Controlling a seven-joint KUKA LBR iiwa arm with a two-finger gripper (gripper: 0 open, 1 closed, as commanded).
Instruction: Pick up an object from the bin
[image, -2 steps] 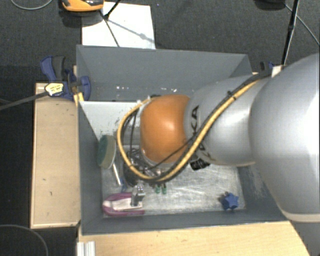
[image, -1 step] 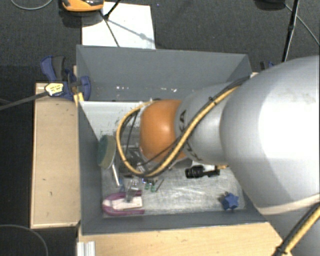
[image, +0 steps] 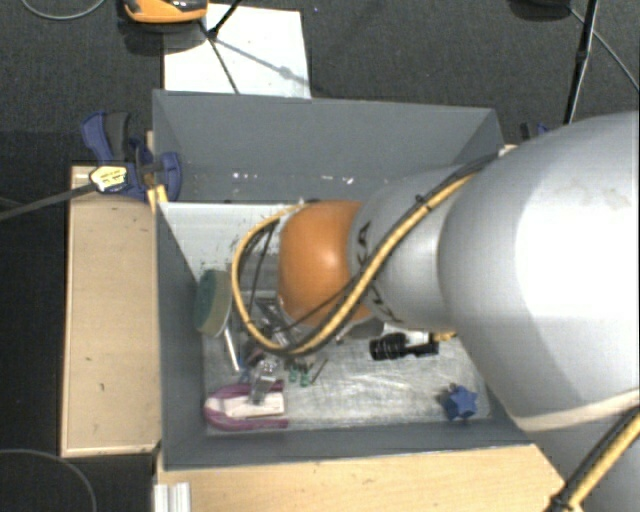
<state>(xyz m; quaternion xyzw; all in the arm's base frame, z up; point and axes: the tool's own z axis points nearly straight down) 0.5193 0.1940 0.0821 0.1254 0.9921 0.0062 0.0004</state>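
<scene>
Arm (image: 520, 280) reaching in, tool (image: 264, 382) pointing down

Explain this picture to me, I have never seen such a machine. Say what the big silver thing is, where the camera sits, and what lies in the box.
The big silver shape is a robot arm reaching in from the right. The orange dome and the yellow cable are parts of it. The one camera looks down from above, a little to one side, into a grey metal bin. At the arm's tip, the gripper is low near the bin's front left corner, just above a purple and white object. Whether it grips anything cannot be told. Also in the bin are a green pad by the left wall, a black tube and a small blue piece.
</scene>
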